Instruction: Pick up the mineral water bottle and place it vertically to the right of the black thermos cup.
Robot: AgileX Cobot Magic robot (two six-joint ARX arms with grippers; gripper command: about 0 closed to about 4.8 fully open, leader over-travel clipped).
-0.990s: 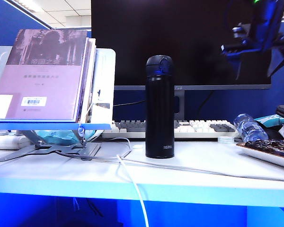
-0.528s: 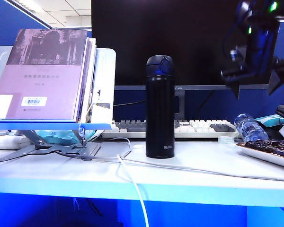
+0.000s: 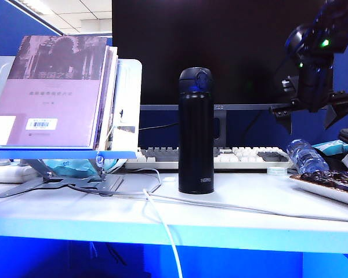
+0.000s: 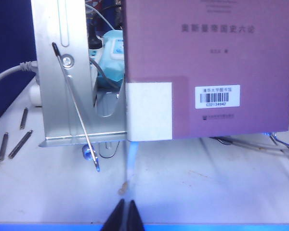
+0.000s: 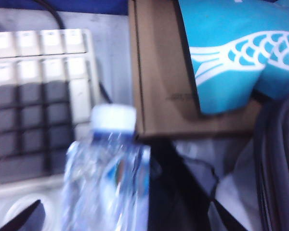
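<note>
The black thermos cup [image 3: 196, 130] stands upright in the middle of the white desk. The mineral water bottle [image 3: 305, 155] lies on its side at the right, by the end of the keyboard. My right gripper [image 3: 309, 123] hangs open just above the bottle with nothing in it. The right wrist view shows the blurred bottle [image 5: 108, 178] with its white cap [image 5: 113, 118] between the spread fingers of the right gripper [image 5: 123, 222], which does not touch it. My left gripper [image 4: 126, 206] is shut and empty, above desk height short of the desk's front edge, facing the book stand.
A purple book [image 3: 52, 90] leans on a metal stand [image 3: 58, 179] at the left. A keyboard [image 3: 232, 157] and monitor [image 3: 220, 52] sit behind the thermos. A white cable [image 3: 162, 223] crosses the desk. A tray [image 3: 330, 184], cardboard box [image 5: 159, 72] and teal bag [image 5: 236, 53] crowd the right.
The right arm has come down from the upper right corner to just above the lying bottle, jaws staying open. The thermos and bottle have not moved.
</note>
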